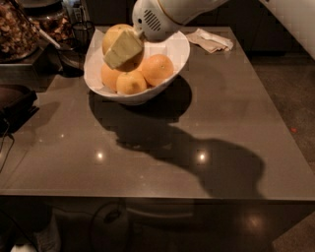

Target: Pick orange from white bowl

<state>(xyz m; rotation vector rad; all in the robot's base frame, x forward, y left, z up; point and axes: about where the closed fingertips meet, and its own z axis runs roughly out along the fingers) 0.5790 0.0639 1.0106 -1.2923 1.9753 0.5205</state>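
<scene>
Glossy grey tabletop (221,123) | slant-rimmed white bowl (170,54) | end effector (119,43) clamped on smooth pale orange (110,33)

readable text: none | labels, brands, numbers, signs: none legible on the white bowl (173,49), the table (236,103) or the arm housing (160,15) | gripper (123,49): above the bowl's left half, in front of the orange (112,35)

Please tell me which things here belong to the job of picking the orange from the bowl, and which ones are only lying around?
Job: large pale yellow-orange round orange; glossy white bowl; end effector, against that orange, over the bowl.
Lying about: deep-orange orange; smaller yellow-orange front orange; smaller yellow-orange left orange; crumpled white paper; grey-brown table.
</scene>
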